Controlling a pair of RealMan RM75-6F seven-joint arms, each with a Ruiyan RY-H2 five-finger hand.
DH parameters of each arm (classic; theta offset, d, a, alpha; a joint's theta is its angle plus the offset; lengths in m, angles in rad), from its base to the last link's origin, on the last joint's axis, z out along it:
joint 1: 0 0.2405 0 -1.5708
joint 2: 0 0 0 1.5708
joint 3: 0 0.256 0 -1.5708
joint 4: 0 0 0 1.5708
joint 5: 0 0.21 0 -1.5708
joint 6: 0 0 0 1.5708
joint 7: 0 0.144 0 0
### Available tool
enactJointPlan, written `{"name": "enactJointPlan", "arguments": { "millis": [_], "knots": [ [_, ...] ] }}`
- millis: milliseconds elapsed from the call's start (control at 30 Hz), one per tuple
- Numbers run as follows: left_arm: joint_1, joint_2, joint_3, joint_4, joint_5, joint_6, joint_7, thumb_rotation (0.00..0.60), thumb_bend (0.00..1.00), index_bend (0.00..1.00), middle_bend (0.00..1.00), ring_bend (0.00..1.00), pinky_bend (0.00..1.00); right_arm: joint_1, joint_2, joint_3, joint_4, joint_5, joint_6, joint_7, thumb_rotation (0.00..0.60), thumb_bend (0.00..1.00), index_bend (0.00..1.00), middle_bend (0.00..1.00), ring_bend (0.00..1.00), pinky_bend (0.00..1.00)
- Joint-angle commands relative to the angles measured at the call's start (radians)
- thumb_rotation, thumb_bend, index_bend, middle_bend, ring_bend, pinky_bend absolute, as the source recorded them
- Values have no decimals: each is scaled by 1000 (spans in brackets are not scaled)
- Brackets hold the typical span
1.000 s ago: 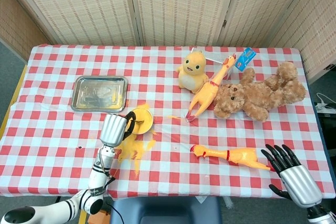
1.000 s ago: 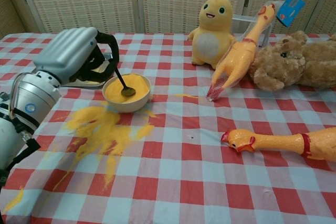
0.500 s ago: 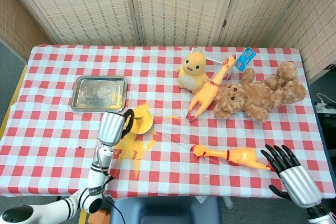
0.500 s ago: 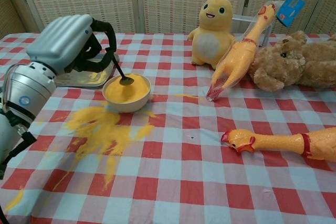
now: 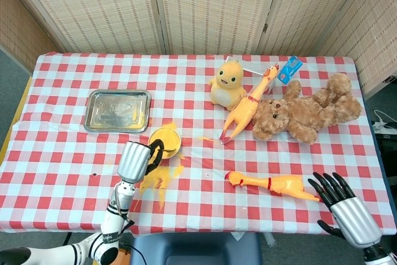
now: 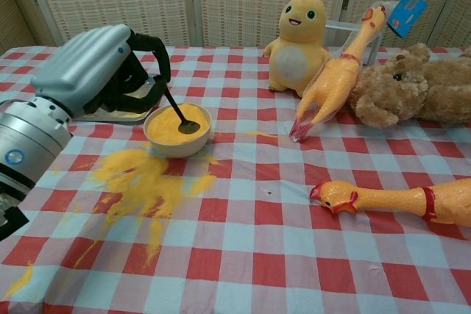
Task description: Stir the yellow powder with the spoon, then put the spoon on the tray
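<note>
Stirring is the step in hand. The left hand [image 6: 96, 71] holds the spoon [image 6: 179, 113] by the top of its dark handle, fingers curled around it; the spoon bowl sits in the yellow powder [image 6: 173, 126] toward the right side of the white bowl [image 6: 177, 143]. The handle leans up and left toward the hand.

The right hand [image 5: 345, 206] is at the near right edge of the table, fingers spread, holding nothing, well apart from the work.

The tray [image 5: 118, 110] lies beyond and to the left of the bowl, near it, with some yellow dust on its surface. A large patch of spilled powder [image 6: 143, 178] covers the checked cloth [image 6: 257, 240] just in front of the bowl.

Judgement on doing the step well: the bowl is light-looking and unbraced, and powder is already out on the cloth, so strokes should be small and slow, kept in the middle of the powder and off the wall. The spoon tip should stay low, not flicked upward. Before transfer to the tray, the spoon is best lifted straight up and kept level, to shed little. The soft toys and rubber chickens on the right are well apart and not a concern.
</note>
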Motion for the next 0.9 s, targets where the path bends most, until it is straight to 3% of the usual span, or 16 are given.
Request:
{"name": "enactJointPlan", "arguments": {
  "millis": [33, 433, 900],
  "knots": [
    [4, 6, 1, -13, -13, -16, 18, 600, 756, 777, 1000, 1000, 1000, -1, 1, 0, 1, -2, 3, 2, 600, 77, 0, 0, 0, 0],
    [-8, -9, -27, 41, -66, -69, 4, 600, 753, 777, 1000, 1000, 1000, 2, -2, 5, 2, 10, -6, -1, 600, 77, 0, 0, 0, 0],
    [-56, -43, -71, 197, -40, -36, -27, 600, 754, 780, 1000, 1000, 1000, 4, -3, 11, -2, 25, -17, -8, 600, 77, 0, 0, 0, 0]
  ]
}}
